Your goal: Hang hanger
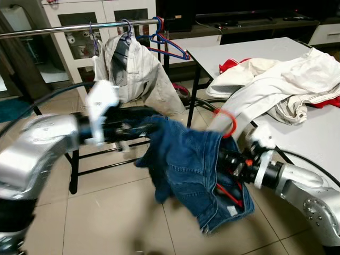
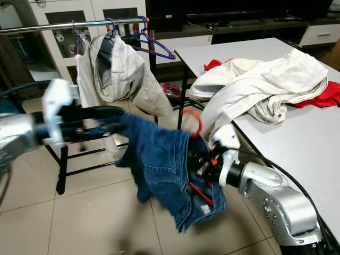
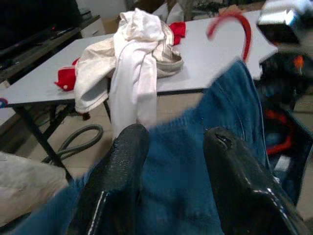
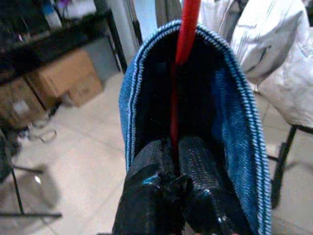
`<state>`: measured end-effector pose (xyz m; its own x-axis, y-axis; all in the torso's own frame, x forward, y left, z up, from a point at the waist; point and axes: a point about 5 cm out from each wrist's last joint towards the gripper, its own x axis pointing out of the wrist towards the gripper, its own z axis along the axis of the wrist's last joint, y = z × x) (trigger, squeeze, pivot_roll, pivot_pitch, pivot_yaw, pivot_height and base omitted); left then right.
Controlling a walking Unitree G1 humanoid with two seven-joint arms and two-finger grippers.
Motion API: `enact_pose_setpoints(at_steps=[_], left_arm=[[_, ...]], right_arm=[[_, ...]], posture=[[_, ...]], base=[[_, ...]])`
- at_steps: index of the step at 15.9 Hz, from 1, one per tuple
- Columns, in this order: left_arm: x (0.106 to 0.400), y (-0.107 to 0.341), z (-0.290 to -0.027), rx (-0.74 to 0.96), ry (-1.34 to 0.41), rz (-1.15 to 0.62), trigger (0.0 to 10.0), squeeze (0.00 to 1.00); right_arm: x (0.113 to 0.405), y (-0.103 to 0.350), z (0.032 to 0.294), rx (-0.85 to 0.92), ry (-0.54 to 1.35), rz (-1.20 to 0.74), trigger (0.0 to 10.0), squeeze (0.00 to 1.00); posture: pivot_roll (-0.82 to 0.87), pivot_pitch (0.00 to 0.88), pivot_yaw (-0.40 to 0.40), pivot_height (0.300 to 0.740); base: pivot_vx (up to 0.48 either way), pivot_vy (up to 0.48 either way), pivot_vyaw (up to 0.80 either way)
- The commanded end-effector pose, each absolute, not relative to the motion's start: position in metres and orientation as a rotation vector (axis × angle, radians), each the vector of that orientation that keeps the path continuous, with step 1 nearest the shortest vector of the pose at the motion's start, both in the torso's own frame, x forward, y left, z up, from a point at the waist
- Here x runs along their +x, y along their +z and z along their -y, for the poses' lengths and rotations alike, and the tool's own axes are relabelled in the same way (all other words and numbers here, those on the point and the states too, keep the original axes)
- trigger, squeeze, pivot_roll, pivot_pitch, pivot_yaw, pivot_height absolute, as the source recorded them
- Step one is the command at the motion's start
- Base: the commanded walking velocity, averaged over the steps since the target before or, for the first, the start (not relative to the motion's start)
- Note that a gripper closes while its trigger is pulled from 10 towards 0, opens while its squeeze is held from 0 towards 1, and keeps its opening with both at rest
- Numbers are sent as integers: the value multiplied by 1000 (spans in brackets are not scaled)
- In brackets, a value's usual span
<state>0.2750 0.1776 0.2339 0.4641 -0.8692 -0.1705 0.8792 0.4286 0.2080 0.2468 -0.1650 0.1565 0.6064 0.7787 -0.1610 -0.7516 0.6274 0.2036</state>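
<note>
Behind, rail [image 1: 64, 27] (crowded); right gripper [image 4: 171, 161] pinches red hanger [image 4: 187, 29], left gripper [image 3: 171, 152] spread over jeans [image 1: 186, 159].

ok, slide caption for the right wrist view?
Right gripper shut on red hanger inside the blue denim garment.

Blue denim garment [image 1: 194, 170] hangs mid-air above tiled floor [image 1: 106, 218], held by the right arm only. Left hand [image 1: 139, 121], blurred, at the denim's upper left edge. Right hand [image 1: 229, 161] buried in denim at its right side; right fingers closed on red hanger, left fingers apart. Red hanger [image 1: 228, 121] hook sticks up above denim. Behind: metal rail [image 1: 64, 27] with beige garment [image 1: 139, 74] and blue hanger [image 1: 167, 43]. White bench [image 1: 313, 133] right, piled with white clothes [image 1: 276, 85].
</note>
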Motion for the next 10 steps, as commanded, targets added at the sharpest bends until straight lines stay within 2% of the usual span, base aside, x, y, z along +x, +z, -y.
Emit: enact_pose_setpoints(at_steps=[1,2,3,5,6,7,10], left_arm=[[274,237,-184,299,-1087,-21,10000,0],[276,236,-189,276,-1085,-31,10000,796],[277,235,-194,254,-1090,-48,10000,1000],[283,230,-204,291,-1044,-56,10000,1000],[288,226,-215,308,-995,-47,10000,471],[288,221,-220,304,-993,-59,10000,0],[293,206,-227,297,-1034,-94,10000,0]], right_arm=[[245,166,167,138,906,-201,10000,0],[243,170,168,124,938,-191,10000,0],[243,172,170,120,955,-190,10000,0],[242,177,176,114,978,-177,10000,0],[239,182,180,132,1027,-169,10000,0],[237,185,180,140,1065,-163,10000,0],[228,193,180,170,1182,-162,10000,0]], posture=[[51,0,31,740],[41,0,39,740],[32,0,45,740],[38,0,41,740],[42,0,33,740],[39,0,32,740],[41,0,28,740]], base=[[0,0,0],[0,0,0],[0,0,0],[0,0,0],[0,0,0],[0,0,0],[0,0,0]])
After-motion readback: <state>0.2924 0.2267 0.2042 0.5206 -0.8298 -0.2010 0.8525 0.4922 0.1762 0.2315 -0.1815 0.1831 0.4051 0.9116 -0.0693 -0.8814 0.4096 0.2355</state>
